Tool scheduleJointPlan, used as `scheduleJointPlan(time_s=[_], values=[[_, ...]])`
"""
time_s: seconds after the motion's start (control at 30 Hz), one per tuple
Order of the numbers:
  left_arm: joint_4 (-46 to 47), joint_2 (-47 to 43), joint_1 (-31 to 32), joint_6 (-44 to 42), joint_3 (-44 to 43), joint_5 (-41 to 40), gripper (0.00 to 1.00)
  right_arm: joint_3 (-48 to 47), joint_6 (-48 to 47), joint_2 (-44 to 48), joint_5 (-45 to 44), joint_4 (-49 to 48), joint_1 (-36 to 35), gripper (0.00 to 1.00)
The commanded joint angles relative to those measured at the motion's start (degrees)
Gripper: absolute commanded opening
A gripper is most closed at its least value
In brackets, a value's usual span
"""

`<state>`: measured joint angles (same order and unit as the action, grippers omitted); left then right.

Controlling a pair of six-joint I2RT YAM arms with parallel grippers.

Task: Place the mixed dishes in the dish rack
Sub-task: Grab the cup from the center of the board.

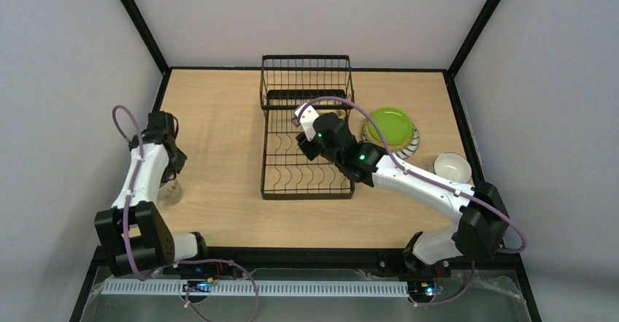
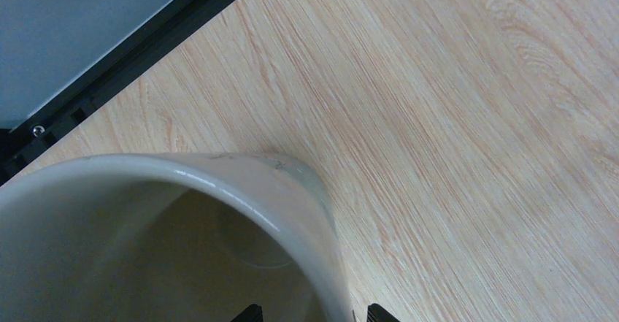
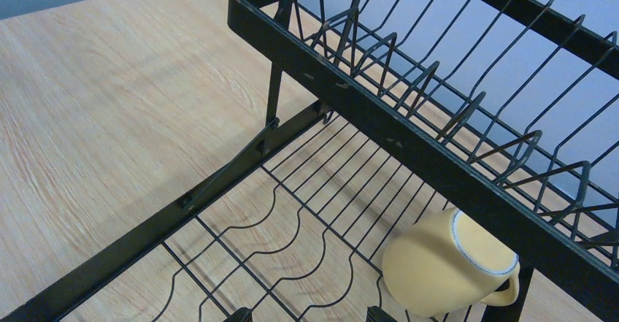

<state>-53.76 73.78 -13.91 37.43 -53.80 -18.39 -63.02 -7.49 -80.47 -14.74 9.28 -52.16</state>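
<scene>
The black wire dish rack (image 1: 306, 169) stands mid-table. My right gripper (image 1: 304, 147) hangs open and empty over its lower floor (image 3: 292, 212). A pale yellow mug (image 3: 445, 263) lies on its side on that floor, under the raised basket section (image 3: 409, 81), right of the gripper (image 3: 310, 315). My left gripper (image 1: 170, 183) is at the table's left edge, open, with its fingers either side of the wall of an upright cream mug (image 2: 292, 205); the gripper (image 2: 312, 313) is not closed on it. A lime green plate (image 1: 389, 125) lies on a striped-rim plate (image 1: 413, 145).
A pale bowl (image 1: 451, 167) stands upright at the right edge, near the right arm's elbow. The black frame rail (image 2: 139, 52) runs close to the left of the cream mug. Bare wood lies between the rack and the left arm.
</scene>
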Motion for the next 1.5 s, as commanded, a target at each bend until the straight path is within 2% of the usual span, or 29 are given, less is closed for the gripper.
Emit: scheduleJointPlan(time_s=[0.0, 0.1, 0.2, 0.4, 0.43, 0.67, 0.9, 1.03, 1.17, 1.27, 1.47], values=[[1.3, 0.6, -0.3, -0.7, 1.9, 1.5, 0.77, -1.8, 0.1, -0.6, -0.4, -1.2, -0.2, 0.89], [1.9, 0.6, -0.3, -0.9, 2.8, 2.3, 0.62, -1.8, 0.3, -0.4, -0.5, -0.9, -0.3, 0.89], [2.2, 0.6, -0.3, -1.0, 3.2, 2.9, 0.4, -1.7, 0.5, -0.1, -0.6, -0.7, -0.3, 0.89], [1.7, 0.1, -0.3, -0.4, 3.5, 4.2, 0.04, -1.7, 1.2, 0.5, -0.6, 0.0, -0.3, 0.89], [1.6, -0.1, -0.3, -0.2, 3.5, 4.4, 0.02, -1.7, 1.4, 0.7, -0.6, 0.1, -0.3, 0.89], [1.0, -4.3, -0.3, 2.2, 2.2, 8.1, 0.02, -1.8, 2.2, 2.0, -0.1, 0.7, -0.2, 0.89], [3.9, -10.8, -0.3, 10.4, 0.8, 17.9, 0.02, -2.9, 3.6, 3.6, 1.2, 2.1, -0.3, 0.89], [9.5, -15.7, -0.3, 17.3, 1.5, 26.0, 0.02, -3.3, 5.4, 4.9, 3.6, 2.7, -0.3, 0.89], [19.4, -21.2, -0.3, 27.3, 5.2, 33.5, 0.02, -4.1, 8.1, 5.4, 7.9, 3.2, -0.2, 0.9], [26.9, -25.1, -0.3, 34.9, 8.2, 37.1, 0.02, -4.6, 12.1, 5.4, 12.2, 2.9, -0.3, 0.93], [34.5, -29.9, -0.2, 42.6, 9.0, 41.6, 0.02, -4.1, 17.8, 4.7, 21.8, 0.5, -0.3, 0.99]])
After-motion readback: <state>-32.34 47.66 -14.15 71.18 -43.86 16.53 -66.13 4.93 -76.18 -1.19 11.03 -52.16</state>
